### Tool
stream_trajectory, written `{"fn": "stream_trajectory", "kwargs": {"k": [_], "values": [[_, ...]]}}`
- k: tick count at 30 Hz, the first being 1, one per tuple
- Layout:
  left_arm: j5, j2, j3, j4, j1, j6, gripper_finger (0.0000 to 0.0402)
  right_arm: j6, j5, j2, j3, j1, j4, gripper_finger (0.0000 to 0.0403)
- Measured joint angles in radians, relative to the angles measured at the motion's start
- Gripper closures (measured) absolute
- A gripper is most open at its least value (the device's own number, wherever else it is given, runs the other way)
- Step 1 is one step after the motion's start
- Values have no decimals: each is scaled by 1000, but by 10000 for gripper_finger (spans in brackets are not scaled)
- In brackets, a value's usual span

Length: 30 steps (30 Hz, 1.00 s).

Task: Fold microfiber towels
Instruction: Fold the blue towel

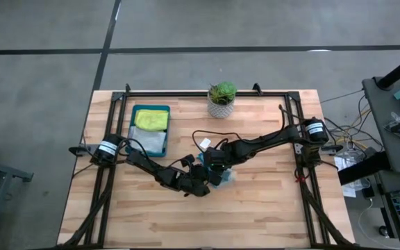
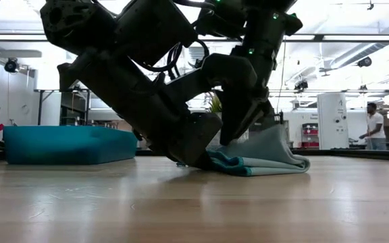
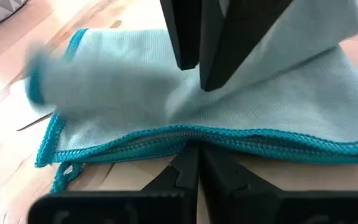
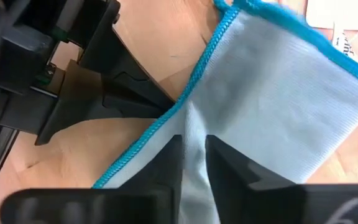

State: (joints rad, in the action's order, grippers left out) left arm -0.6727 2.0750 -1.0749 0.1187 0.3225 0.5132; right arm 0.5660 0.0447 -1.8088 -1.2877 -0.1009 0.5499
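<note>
The light teal towel [image 2: 258, 158] lies mid-bench, folded, soft and limp; best pinched along its stitched edge. The left gripper [image 3: 194, 163] has its fingers pressed together at that hem. The right gripper [image 4: 194, 165] has its fingers slightly spread around a raised fold of cloth.

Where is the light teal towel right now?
In the high view the light teal towel lies mid-table, under both grippers, in front of the potted plant and right of the teal tray.

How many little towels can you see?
3: a teal towel between the grippers mid-table, and a yellow towel and a pale grey towel in the tray. More may be hidden.
</note>
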Motion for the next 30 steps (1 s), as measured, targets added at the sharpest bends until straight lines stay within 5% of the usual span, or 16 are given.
{"fn": "stream_trajectory", "kwargs": {"k": [10,21,30], "values": [[3,-1,0,4,5,-8,402,-50,4,26,0,0,-1,259],[74,-63,0,-13,34,-52,402,-82,3,253,91,-65,96,215],[136,-62,-2,0,52,15,402,-39,0,324,340,-180,-230,200]]}}
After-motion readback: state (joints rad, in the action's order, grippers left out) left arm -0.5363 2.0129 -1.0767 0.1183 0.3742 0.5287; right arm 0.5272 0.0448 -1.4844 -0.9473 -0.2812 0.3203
